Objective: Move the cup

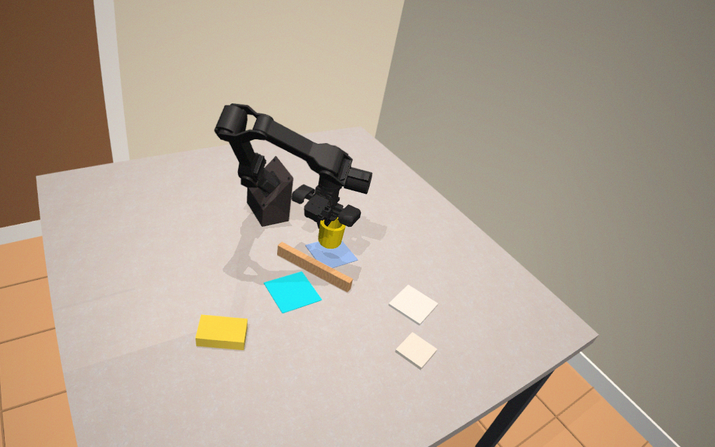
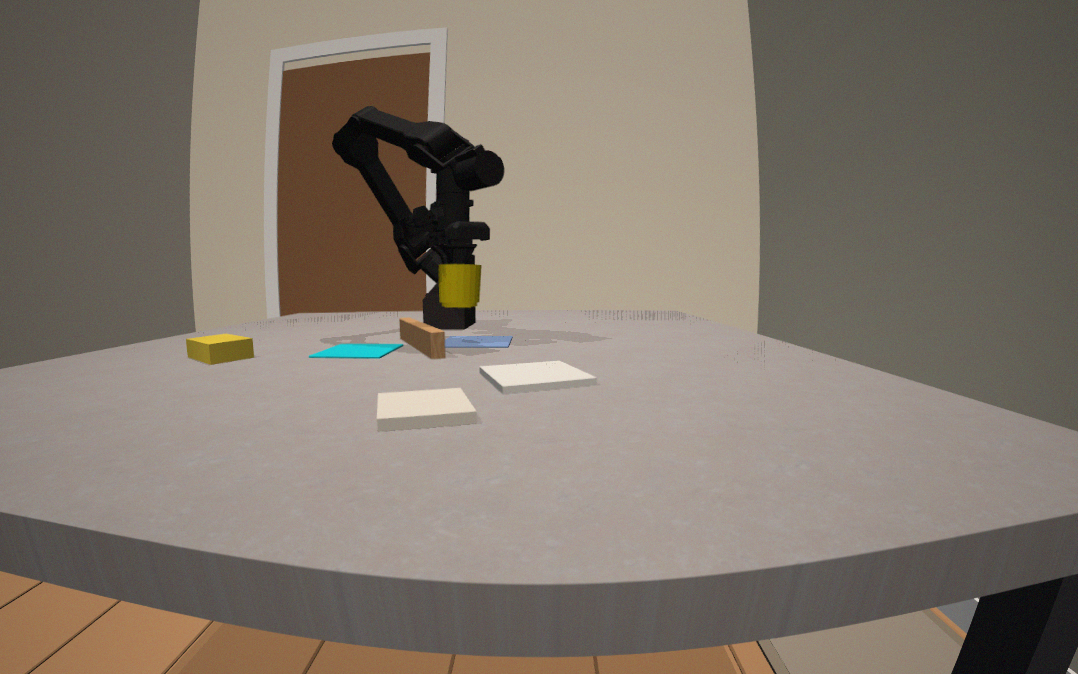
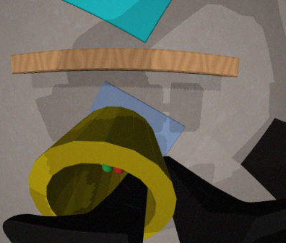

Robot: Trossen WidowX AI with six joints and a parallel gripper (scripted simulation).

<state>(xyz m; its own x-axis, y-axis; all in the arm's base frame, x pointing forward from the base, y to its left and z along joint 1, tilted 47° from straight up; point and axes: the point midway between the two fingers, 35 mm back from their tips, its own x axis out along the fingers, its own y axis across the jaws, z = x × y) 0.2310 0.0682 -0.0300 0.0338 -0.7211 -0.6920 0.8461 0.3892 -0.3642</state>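
while clamped by the end effector, the cup hangs above the blue pad.

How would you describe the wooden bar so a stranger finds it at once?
Start at the black arm on the table. In front of it lies the wooden bar, between the pale blue pad and the bright turquoise pad. It is the only long, narrow, wood-grained piece.

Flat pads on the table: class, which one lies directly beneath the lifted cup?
The pale blue pad, on the arm's side of the wooden bar. The gripper holds the yellow cup above it; the cyan pad lies beyond the bar.
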